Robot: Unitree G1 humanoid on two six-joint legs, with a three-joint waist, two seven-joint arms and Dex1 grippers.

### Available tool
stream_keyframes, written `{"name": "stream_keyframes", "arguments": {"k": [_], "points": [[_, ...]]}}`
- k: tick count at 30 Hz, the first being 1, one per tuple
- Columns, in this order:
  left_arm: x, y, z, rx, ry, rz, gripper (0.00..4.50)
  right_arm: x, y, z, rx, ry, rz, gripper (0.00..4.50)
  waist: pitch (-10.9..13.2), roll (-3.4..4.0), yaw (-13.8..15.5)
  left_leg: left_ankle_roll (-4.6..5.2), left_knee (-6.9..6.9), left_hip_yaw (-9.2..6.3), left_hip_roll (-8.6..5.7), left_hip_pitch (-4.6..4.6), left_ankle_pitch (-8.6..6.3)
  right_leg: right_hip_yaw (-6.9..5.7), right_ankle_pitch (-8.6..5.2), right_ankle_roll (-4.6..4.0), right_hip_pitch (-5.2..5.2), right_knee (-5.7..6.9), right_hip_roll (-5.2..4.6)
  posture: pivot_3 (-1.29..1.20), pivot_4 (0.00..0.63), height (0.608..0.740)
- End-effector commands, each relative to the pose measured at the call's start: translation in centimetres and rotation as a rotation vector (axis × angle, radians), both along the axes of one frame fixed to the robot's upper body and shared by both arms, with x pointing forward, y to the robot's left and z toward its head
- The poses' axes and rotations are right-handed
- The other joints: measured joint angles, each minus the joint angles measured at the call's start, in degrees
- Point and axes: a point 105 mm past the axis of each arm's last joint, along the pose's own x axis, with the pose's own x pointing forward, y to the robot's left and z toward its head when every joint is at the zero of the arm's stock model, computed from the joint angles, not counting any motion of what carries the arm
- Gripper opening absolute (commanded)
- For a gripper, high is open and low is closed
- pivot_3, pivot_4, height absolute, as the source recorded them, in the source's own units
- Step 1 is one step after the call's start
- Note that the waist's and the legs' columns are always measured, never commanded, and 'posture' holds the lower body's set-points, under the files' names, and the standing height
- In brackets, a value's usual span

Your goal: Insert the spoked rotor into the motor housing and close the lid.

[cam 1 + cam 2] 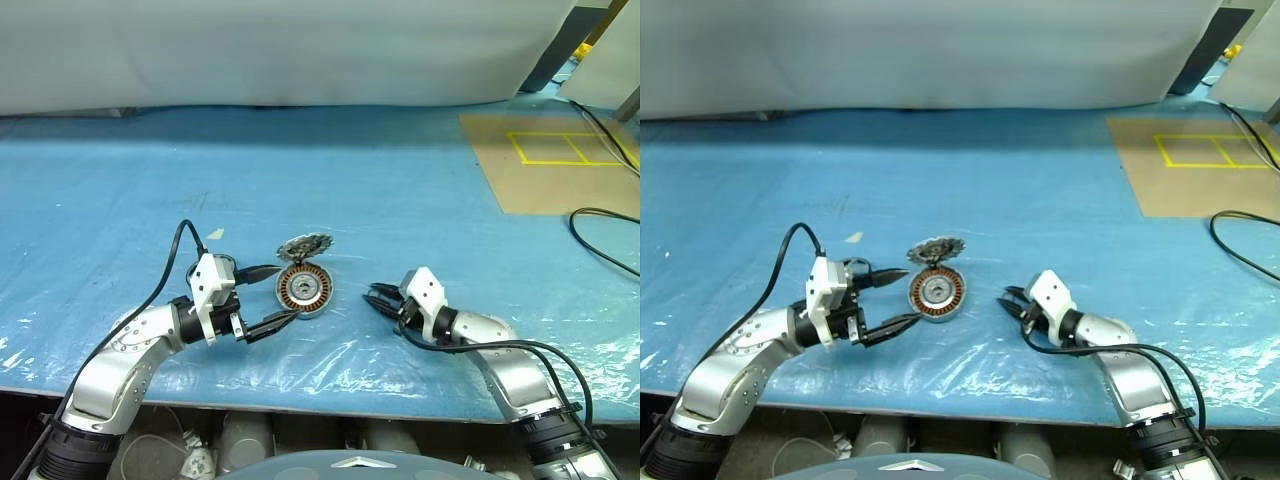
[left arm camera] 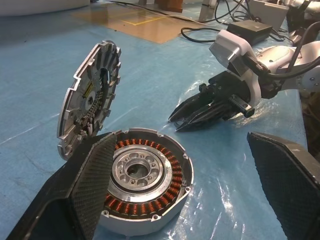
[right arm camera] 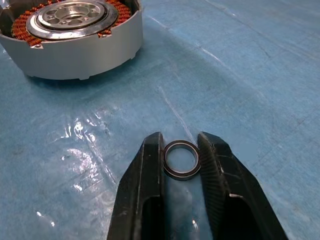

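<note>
Blue sheet (image 1: pixel 380 180) covers the table; wide bare room lies behind and to both sides of the parts, with a brown board (image 1: pixel 560 165) far off to the right. Housing (image 1: pixel 303 289) sits near the front edge, windings exposed. Lid (image 1: pixel 304 246) stands tilted on edge against the housing's far rim. Left gripper (image 1: pixel 268 297) is spread wide, one finger at each side of the housing's left flank, contact unclear. Right gripper (image 3: pixel 181 150) is narrowed on a small ring (image 3: pixel 181 159), on the sheet well right of the housing.
</note>
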Motion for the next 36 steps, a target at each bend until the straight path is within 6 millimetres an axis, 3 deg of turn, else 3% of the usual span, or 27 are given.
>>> {"name": "stream_keyframes", "arguments": {"k": [1, 8, 14, 21, 28, 36], "points": [[-0.2, -0.3, 1.0, 0.0, -0.044, -0.018, 4.41, -0.8, -0.8, -2.0, -0.072, 0.098, -0.038, 0.59, 0.0, 0.0, 0.0, 0.0, -0.01, 0.0, 0.0, 0.0, 0.0, 0.0, 0.0, 0.0, 0.0, -0.01, 0.0, 0.0, 0.15, 0.74], [-0.1, -0.3, 0.9, 0.002, -0.042, -0.021, 4.41, -0.6, -2.4, -0.2, -0.092, 0.093, -0.071, 0.59, 0.02, 0.04, 0.43, 0.0, -0.11, 0.0, -0.04, -0.03, 0.0, 0.0, -0.01, 0.01, 0.0, -0.12, -0.02, 0.0, 0.15, 0.74], [0.1, -0.3, 0.9, 0.002, -0.043, -0.022, 4.41, -0.2, -3.6, 0.2, -0.094, 0.067, -0.097, 0.59, 0.01, 0.03, 0.35, 0.0, -0.4, 0.01, -0.08, -0.06, 0.0, -0.01, 0.19, -0.33, 0.01, -0.42, -0.02, 0.0, 0.15, 0.74], [-0.1, -0.3, 0.9, -0.001, -0.041, -0.023, 4.41, -0.1, -2.4, 0.6, -0.062, 0.051, -0.066, 2.91, 0.01, 0.04, 0.2, -0.01, -0.69, 0.01, -0.1, -0.06, 0.01, -0.02, 0.21, -0.36, -0.02, -0.61, 0.0, 0.0, 0.15, 0.74], [-0.2, -0.1, 1.0, -0.002, -0.043, -0.021, 4.41, 0.8, -1.5, 2.2, -0.028, 0.016, -0.019, 2.91, 0.02, 0.06, 0.09, -0.01, -0.71, 0.01, -0.09, -0.07, 0.01, -0.02, 0.22, -0.36, -0.06, -0.6, 0.0, 0.0, 0.15, 0.74], [-0.4, -0.1, 0.8, -0.001, -0.036, -0.016, 4.41, 0.1, -3.5, 0.6, -0.078, 0.062, -0.058, 2.91, 0.03, 0.07, 0.24, -0.04, -0.72, 0.02, -0.11, -0.1, 0.03, -0.02, 0.22, -0.36, -0.06, -0.61, -0.01, 0.0, 0.15, 0.74]]}}
